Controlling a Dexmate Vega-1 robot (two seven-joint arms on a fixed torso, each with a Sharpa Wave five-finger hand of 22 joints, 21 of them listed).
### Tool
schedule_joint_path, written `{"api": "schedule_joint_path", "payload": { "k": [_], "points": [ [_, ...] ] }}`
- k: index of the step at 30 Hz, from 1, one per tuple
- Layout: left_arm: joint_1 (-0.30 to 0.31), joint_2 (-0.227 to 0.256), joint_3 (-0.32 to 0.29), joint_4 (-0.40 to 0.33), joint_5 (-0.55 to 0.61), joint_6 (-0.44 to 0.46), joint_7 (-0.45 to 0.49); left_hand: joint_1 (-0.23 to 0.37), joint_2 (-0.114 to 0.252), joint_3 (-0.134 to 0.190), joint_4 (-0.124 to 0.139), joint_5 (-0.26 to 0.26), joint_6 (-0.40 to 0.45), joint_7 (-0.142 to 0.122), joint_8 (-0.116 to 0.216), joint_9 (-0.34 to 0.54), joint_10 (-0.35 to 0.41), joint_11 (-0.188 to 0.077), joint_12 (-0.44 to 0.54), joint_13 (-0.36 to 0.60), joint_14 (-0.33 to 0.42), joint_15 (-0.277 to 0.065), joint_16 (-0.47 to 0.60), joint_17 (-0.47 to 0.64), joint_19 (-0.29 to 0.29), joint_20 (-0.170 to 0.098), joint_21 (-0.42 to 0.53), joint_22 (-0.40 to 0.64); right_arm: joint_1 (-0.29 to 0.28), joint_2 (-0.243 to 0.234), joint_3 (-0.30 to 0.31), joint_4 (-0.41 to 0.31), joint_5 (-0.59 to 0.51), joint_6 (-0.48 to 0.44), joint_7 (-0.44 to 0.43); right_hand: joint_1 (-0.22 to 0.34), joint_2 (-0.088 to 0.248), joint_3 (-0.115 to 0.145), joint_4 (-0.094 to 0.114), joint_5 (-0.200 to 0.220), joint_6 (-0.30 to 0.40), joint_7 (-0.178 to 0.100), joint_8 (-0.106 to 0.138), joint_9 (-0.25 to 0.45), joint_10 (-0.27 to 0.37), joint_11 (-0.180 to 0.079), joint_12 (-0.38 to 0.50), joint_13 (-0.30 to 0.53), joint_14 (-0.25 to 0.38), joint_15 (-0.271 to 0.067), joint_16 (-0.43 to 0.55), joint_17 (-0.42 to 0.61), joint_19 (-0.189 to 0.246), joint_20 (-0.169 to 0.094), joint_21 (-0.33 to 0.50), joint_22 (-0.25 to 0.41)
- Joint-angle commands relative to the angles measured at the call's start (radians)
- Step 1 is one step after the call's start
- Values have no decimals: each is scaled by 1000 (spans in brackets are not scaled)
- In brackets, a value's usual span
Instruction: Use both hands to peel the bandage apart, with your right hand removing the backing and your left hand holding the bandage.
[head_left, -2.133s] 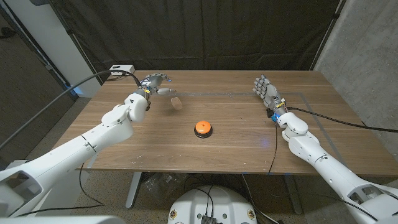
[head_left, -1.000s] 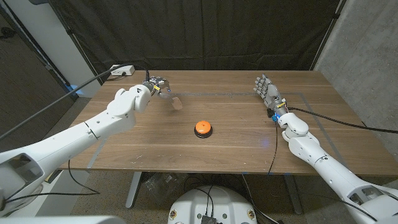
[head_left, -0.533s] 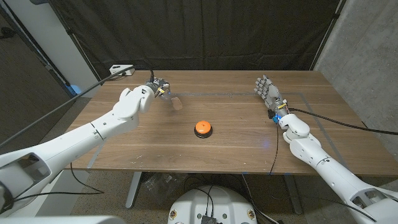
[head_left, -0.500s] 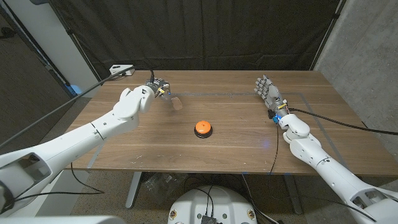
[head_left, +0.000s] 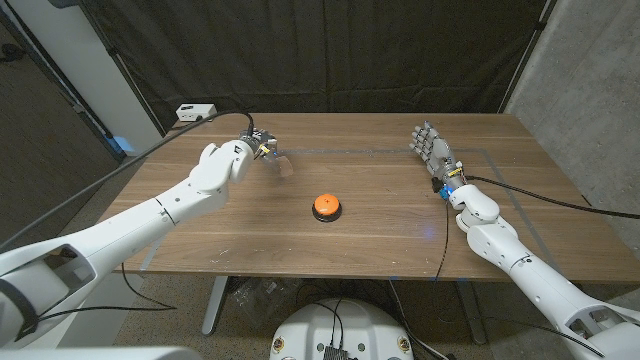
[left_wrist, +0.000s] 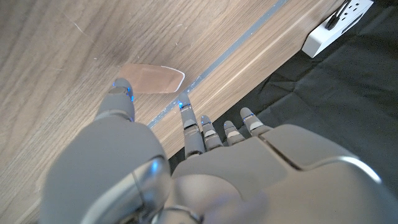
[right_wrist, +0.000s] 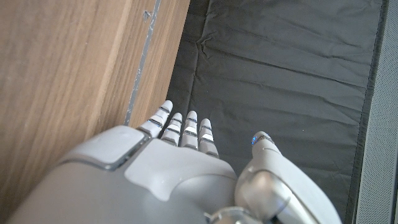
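The bandage (head_left: 284, 165) lies on the table (head_left: 380, 235) at the far left, just right of the left hand (head_left: 258, 145) and well left of the orange button (head_left: 326, 207) at the middle. In the left wrist view the bandage (left_wrist: 151, 79) is a pale tan strip with a rounded end, flat on the wood, its long axis running roughly across the line of the fingers (left_wrist: 193, 130) rather than along it. The thumb tip sits at the strip's near edge, touching it or just beside it; I cannot tell which. The other fingers reach out straight but stop short of the strip, toward the table's far edge, close together and not curled round anything. Nothing is pinched between thumb and fingers yet, so I judge that the bandage is not held.

The left hand is by far the nearer of the two. The right hand (head_left: 432, 150) stands at the far right of the table, well apart from the bandage, with the button between them. Its fingers (right_wrist: 181, 132) are straight and side by side, thumb off to one side, holding nothing and touching nothing that I can see.

The coming move, I think, turns on the left thumb and fingers closing on that strip from its near edge. Only then can the right hand cross over for the backing. A thin flat strip on wood will likely be awkward to lift.

A white power strip (head_left: 195, 111) lies at the table's far left corner.
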Motion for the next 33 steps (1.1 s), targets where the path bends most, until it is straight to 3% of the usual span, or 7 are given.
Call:
{"api": "schedule_joint_path", "payload": {
  "k": [1, 10, 21, 30, 33],
  "points": [
    [-23, -45, 27, 64, 44, -35, 20, 8, 4, 0, 3, 0, 23, 6, 5, 5, 20, -7, 10, 5, 19, -26, 5, -2, 3, -4, 2, 3, 13, 15, 0, 36, 7, 8, 11, -2, -4, -3, 2, 6, 7, 1, 2, 5, 9, -2, 1, 4, 8, 3, 4, 3, 8, 2, -3, 5],
    [-49, -72, 57, 114, 86, -41, 17, 13, 6, 0, 4, -2, 42, -11, 7, 4, 31, -12, 15, 5, 29, -29, 7, -3, 6, -8, 2, 2, 36, 29, -6, 73, 7, 13, 23, -2, -3, -3, 2, 6, 8, 0, 3, 5, 9, -3, 1, 4, 8, 4, 4, 3, 9, 1, -5, 5],
    [-69, -98, 82, 155, 113, -46, 37, 25, 19, 3, 7, -5, 86, -3, 15, 4, 49, -17, 22, 5, 40, -29, 8, -2, 13, -17, 3, 2, 49, 35, -7, 95, 7, 13, 28, -3, -4, -5, 2, 6, 9, 0, 3, 5, 8, -2, 0, 4, 8, 4, 4, 3, 10, 2, -8, 5],
    [-61, -94, 101, 125, 173, -36, 29, 61, 26, 9, -2, -15, 225, -10, 60, 7, 80, -35, 32, 4, 64, -32, 7, -4, 33, -21, 7, 2, 43, 36, -2, 98, 12, 19, 28, -5, -5, -6, 2, 6, 11, 1, 3, 5, 10, -2, 1, 4, 9, 4, 4, 3, 11, 3, -10, 5],
    [-62, -93, 110, 111, 210, -28, -4, 64, 24, 8, -2, -17, 227, -8, 60, 7, 77, -37, 30, 4, 63, -24, 6, -4, 32, -18, 7, 2, 42, 37, -2, 100, 15, 21, 32, -5, -5, -6, 2, 6, 12, 1, 3, 5, 9, -1, 0, 4, 9, 4, 4, 3, 11, 3, -11, 5]
  ]
}}
